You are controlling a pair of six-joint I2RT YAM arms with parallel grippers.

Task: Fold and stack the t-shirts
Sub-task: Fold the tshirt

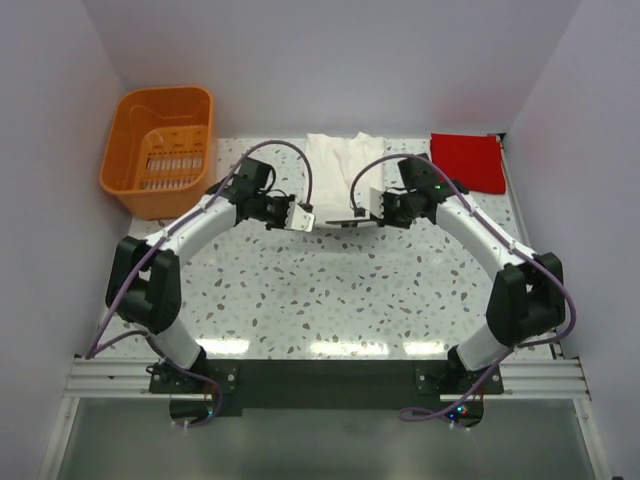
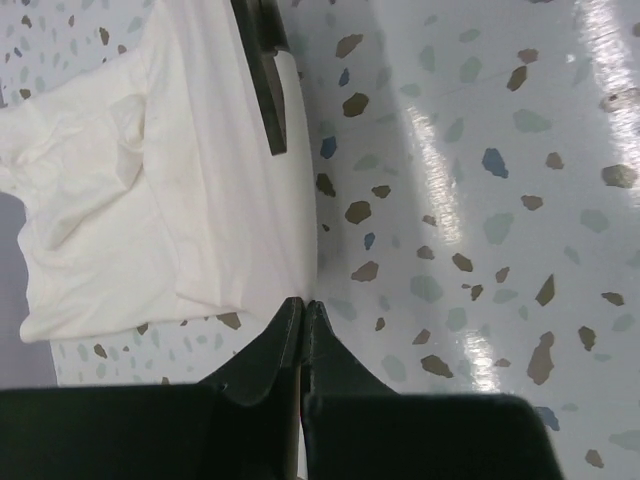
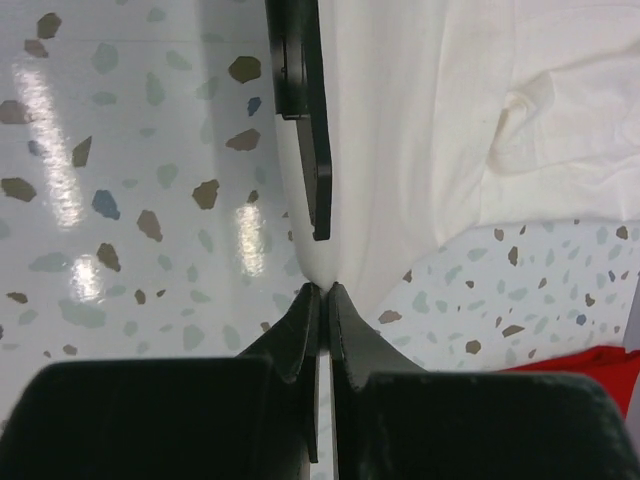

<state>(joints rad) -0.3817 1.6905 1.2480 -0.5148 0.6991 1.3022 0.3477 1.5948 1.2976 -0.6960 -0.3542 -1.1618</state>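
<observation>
Pinching the near hem of the white tee (image 1: 338, 158), shut tight on cloth: left gripper (image 2: 303, 306) at its 7 o'clock corner, right gripper (image 3: 323, 292) at 5 o'clock. Could slip from so thin a bite, or drag askew over the glossy speckled table (image 1: 350, 290) if lifted unevenly. Soft, limp and creased, lying at 12 o'clock. Farther, at 2 o'clock, red tee (image 1: 467, 162), a flat square; at 10 o'clock, slotted orange plastic basket (image 1: 128, 140).
</observation>
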